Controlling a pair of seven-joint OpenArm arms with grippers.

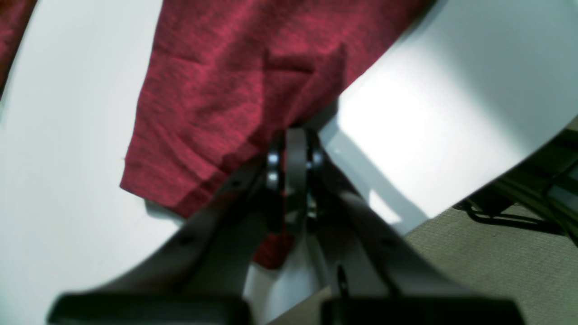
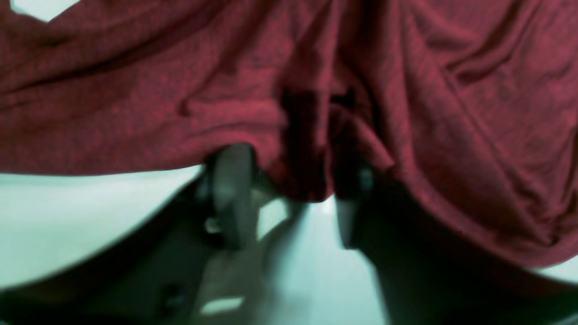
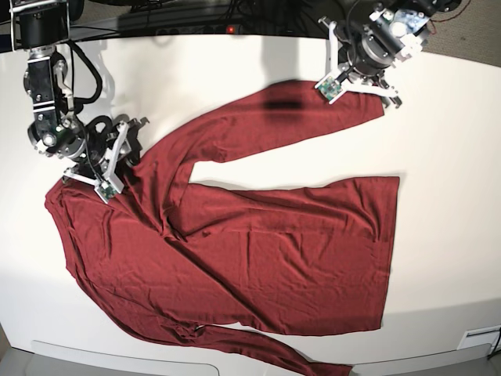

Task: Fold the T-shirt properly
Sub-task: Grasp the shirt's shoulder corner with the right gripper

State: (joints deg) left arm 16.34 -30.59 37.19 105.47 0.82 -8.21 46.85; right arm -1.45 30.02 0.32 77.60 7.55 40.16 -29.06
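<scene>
Maroon T-shirt spread on white desk, both tools at the cloth.

Body lies wrinkled mid-desk toward the front edge, one sleeve running to the back-right corner, the other along the front edge. Left tool is clamped on that back sleeve's cuff end. Right tool sits at the shoulder near the left edge, jaws apart with bunched fabric between them; can't tell if it's gripping.

The left pincer was clamped tight at the far right of the scene, while the right pincer, jaws partly apart, reached low at the far left.
</scene>
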